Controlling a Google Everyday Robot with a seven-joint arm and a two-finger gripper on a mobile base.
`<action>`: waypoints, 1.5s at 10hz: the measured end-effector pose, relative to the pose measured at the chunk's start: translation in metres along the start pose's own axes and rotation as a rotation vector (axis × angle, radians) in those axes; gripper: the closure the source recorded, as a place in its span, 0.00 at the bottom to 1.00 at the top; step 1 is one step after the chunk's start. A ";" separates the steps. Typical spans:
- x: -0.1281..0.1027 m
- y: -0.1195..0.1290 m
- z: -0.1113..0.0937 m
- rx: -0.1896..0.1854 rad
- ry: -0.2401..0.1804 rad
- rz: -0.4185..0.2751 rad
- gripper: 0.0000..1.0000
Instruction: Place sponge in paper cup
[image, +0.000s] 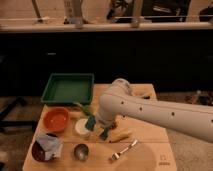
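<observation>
Now the smooth white arm reaches in from the right, its gripper (98, 128) clenched on the sponge (90, 122), a soft teal block with rounded corners, at the right rim of the round white paper cup (80, 128) on the pale wooden surface (150, 145).

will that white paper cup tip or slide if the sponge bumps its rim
Probably slides: the paper cup looks small, so likely light on the smooth table. Being short, it seems less apt to tip. The sponge in the shut gripper beside its rim looks soft.
</observation>
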 end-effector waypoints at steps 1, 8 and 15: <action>-0.012 0.007 0.002 -0.002 -0.002 -0.026 1.00; -0.013 0.008 0.002 0.000 -0.001 -0.031 1.00; -0.053 0.007 0.002 0.028 0.040 -0.092 1.00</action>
